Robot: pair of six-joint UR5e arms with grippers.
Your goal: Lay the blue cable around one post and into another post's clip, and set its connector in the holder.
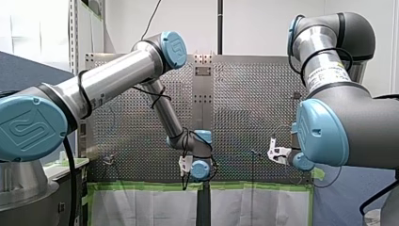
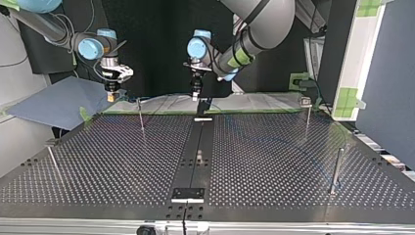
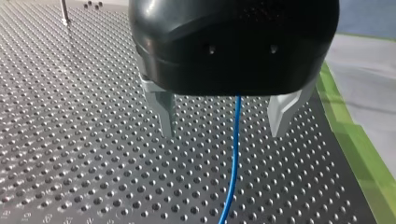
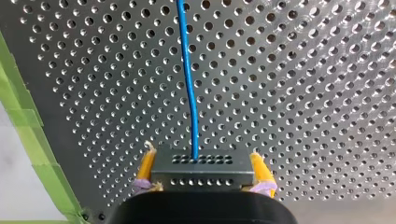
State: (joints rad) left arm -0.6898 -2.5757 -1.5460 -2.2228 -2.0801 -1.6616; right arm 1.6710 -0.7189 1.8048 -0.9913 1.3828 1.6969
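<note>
Right now, in the front view, both arms reach over the perforated table [image 1: 244, 94]: my left gripper [image 1: 186, 165] hangs near the middle of the near edge and my right gripper [image 1: 274, 153] hangs well apart from it towards that view's right, but this view is too distant to read either one's fingers. From across the table, in the top view, the two grippers hang above the back edge, with a thin post [image 2: 141, 115] standing between them and closer to my right gripper. A second post [image 2: 307, 116] stands off at that view's right. A black bracket [image 2: 187, 193] sits at the near end of the dark centre strip [image 2: 198, 147], and I take it for the holder, well away from both tools. My left wrist view shows my metal fingers [image 3: 166, 112] spread wide with nothing gripped. The blue cable [image 3: 233, 158] comes out from under the gripper body and runs between the fingers, touching neither, with its long axis straight ahead and roughly along the green tape [image 3: 359, 154]. How high it hangs above the holes I cannot tell. My right wrist view shows my yellow pads [image 4: 147, 165] clamped on the two sides of the dark connector [image 4: 201, 168], from whose top face the cable runs straight ahead over the table. Judging by this, my left gripper is the one placed to take the cable, because its fingers would close across the line.
</note>
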